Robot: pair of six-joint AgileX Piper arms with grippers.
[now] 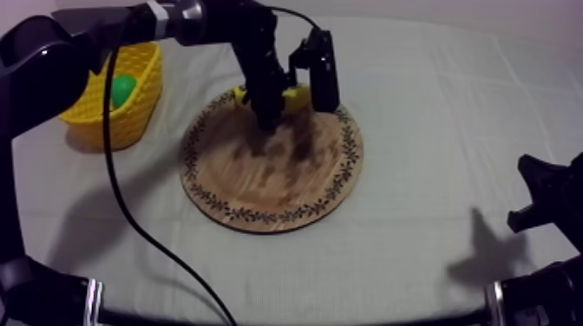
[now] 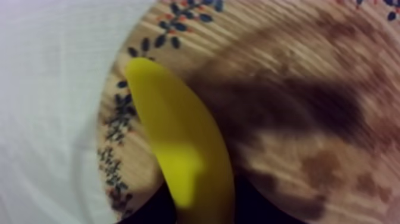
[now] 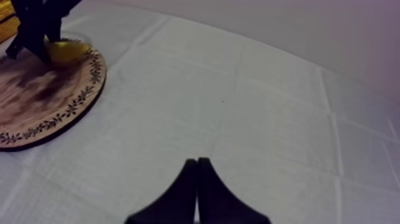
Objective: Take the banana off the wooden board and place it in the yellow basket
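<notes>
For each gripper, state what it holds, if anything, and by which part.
Left gripper: the banana, jaws closed near its middle, on the board. Right gripper: nothing.

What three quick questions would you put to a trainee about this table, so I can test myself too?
1. Which gripper is at the banana? A) the left one B) the right one C) neither
2. True or false: the banana lies in the yellow basket.
3. Fill in: the right gripper, over bare cloth, is ___.

Key
1. A: the left gripper is shut on the banana.
2. False: the banana is at the far rim of the wooden board, and the yellow basket stands apart from the board.
3. shut
</notes>
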